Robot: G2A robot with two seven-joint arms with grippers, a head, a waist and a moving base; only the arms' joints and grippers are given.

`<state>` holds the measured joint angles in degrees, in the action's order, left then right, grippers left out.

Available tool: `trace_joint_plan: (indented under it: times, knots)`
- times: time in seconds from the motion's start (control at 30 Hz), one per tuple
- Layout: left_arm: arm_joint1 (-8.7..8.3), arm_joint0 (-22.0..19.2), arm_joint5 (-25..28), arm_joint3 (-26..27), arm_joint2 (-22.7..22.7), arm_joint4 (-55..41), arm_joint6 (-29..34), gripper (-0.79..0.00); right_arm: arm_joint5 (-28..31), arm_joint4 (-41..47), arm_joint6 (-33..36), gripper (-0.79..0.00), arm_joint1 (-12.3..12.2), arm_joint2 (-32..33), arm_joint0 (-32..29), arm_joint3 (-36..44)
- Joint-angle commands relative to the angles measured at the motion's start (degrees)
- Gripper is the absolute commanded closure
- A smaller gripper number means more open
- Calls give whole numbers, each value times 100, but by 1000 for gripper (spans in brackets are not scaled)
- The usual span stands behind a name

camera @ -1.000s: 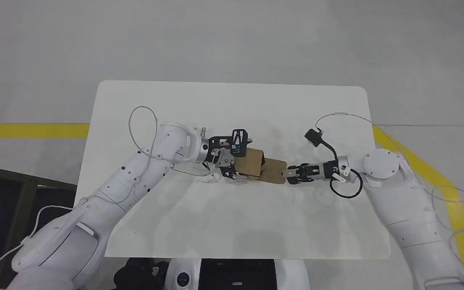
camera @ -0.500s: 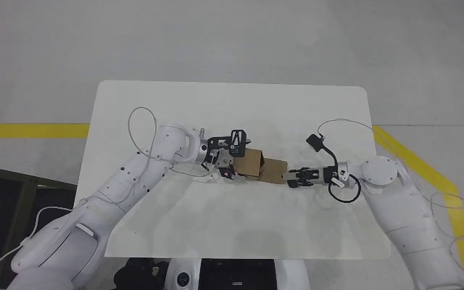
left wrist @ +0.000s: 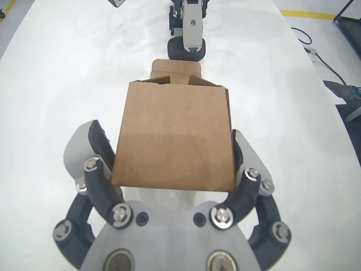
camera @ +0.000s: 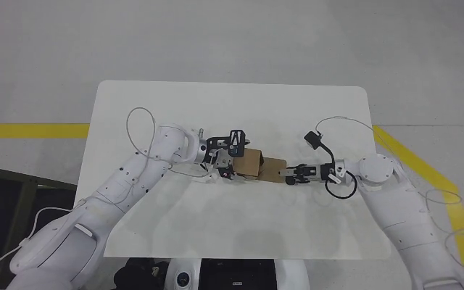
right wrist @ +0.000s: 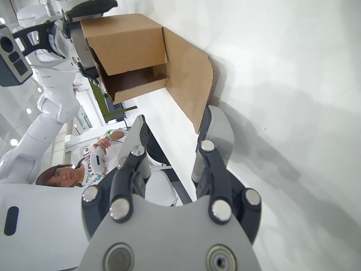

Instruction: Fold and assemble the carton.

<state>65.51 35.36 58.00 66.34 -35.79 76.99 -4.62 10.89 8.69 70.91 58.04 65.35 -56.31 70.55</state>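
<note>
Two grippers of mine meet at one brown carton point(camera: 253, 164) near the middle of the white table point(camera: 145, 109). My left gripper point(left wrist: 165, 131) holds the carton by its body. Its padded fingers point(left wrist: 97, 139) press against opposite side walls, close to the end that faces my wrist, and the top panel lies flat and plain between them. I cannot tell whether the carton's underside rests on the table or hangs just above it.

The carton's other end is open and faces my right gripper point(right wrist: 177, 117). From that wrist I look straight into the mouth, where the inside is bare brown board. Two short side flaps point(left wrist: 163, 80) angle inward at the opening. One long flap point(right wrist: 187, 80) with rounded corners runs out from the mouth's table-side edge, low along the table towards my right arm.

My right gripper is spread wide and clamps nothing. It is turned so that one finger sits above the other. The lower finger point(right wrist: 217, 131) lies against the table right at the long flap's free edge; whether its tip touches the board or slips just beneath it, I cannot tell. The upper finger point(right wrist: 138, 139) stands well apart from the flap. Seen from above, this gripper sits just beside the flap's end, in line with the carton and my left gripper.
</note>
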Motion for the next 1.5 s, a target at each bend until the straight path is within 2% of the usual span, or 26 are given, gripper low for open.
trace_joint_plan:
  times: [0.0,0.53,0.97,1.13,1.47]
  knots:
    - [-5,-4,0,4,4,-4,13,-785,-4,17,-12,-351,1,-9,9,-33]
    - [-51,26,0,95,-41,-33,49,-785,-16,254,-54,-363,90,-329,160,-201]
    - [-75,44,0,126,-55,-41,61,-785,310,1307,17,-363,208,-400,240,-497]
    - [-82,54,0,137,-61,-45,53,-785,189,786,-8,-369,231,-612,391,-439]
    - [-92,54,0,139,-64,-45,57,-785,427,1551,30,-360,310,-588,457,-453]
